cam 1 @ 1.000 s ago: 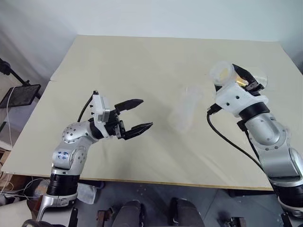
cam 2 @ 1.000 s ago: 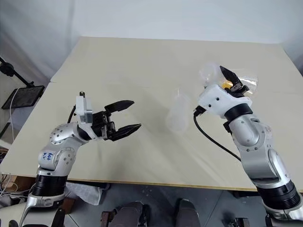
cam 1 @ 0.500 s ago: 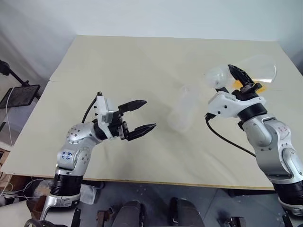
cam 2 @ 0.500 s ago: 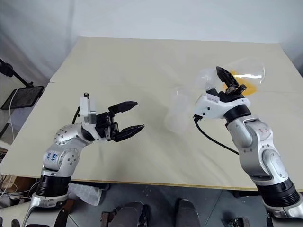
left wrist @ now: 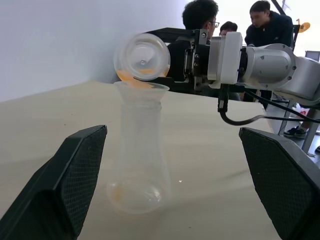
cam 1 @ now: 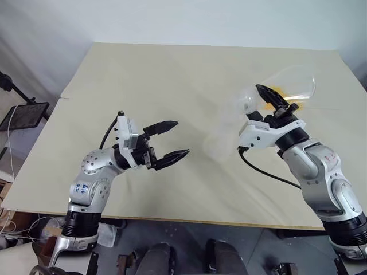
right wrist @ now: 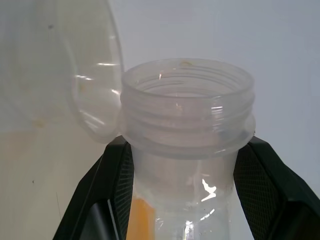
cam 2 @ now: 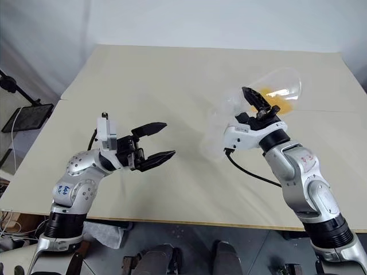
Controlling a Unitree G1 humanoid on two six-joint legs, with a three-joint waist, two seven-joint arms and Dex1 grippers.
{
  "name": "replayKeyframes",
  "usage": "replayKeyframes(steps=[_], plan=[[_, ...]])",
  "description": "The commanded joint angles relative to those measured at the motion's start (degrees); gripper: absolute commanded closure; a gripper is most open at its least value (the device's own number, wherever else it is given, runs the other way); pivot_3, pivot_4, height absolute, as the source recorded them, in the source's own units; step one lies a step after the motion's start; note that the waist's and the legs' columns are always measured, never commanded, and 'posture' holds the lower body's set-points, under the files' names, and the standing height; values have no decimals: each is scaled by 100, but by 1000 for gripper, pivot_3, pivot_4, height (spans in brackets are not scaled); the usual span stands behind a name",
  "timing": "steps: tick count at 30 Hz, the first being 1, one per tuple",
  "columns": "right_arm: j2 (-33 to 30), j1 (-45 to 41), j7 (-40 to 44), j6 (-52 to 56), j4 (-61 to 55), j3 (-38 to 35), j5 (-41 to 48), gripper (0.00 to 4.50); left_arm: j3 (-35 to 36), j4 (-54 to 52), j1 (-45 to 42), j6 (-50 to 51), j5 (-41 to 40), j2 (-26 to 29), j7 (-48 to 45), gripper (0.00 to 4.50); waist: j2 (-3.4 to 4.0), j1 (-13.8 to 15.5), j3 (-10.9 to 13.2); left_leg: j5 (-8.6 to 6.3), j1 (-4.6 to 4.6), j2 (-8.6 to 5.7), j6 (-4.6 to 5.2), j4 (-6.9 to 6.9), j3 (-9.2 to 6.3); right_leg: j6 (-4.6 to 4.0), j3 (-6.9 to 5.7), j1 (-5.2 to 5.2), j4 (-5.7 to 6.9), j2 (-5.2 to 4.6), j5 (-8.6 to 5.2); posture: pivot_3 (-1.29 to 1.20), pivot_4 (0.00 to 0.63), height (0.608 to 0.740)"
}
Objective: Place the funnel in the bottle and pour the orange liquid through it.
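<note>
The bottle (left wrist: 138, 150), a clear flask with a wide conical base, is stood upright on the table (cam 1: 172, 74), right of the middle and nearer the front edge than the back. The funnel (left wrist: 141, 90) is seated in its neck, and a faint trace of orange liquid (left wrist: 120, 194) is seen at the base. A clear threaded-mouth container (cam 1: 284, 86) is held tipped on its side above the funnel, its mouth directly over the funnel's rim, with orange liquid pooled inside near the mouth. It is clamped between the closed fingers of the right gripper (cam 1: 274, 103). The left gripper (cam 1: 166, 140) is held spread wide and empty, well apart from the bottle towards the table's left side.
</note>
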Motion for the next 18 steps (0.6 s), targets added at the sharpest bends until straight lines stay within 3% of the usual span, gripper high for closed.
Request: replayKeyframes(steps=[1, 18], plan=[[-91, -157, -64, -210, -135, -182, -230, 2083, 25, -174, -30, -102, 19, -15, 40, 0, 0, 0, 0, 0, 0, 0, 0, 0, 0, 0, 0, 0, 0, 0, 0, 0, 150, 740], [-226, -181, -273, -749, 69, -402, -856, 2083, 83, -247, 140, -93, 16, 107, 86, 0, 0, 0, 0, 0, 0, 0, 0, 0, 0, 0, 3, 0, 0, 0, 0, 0, 150, 740]])
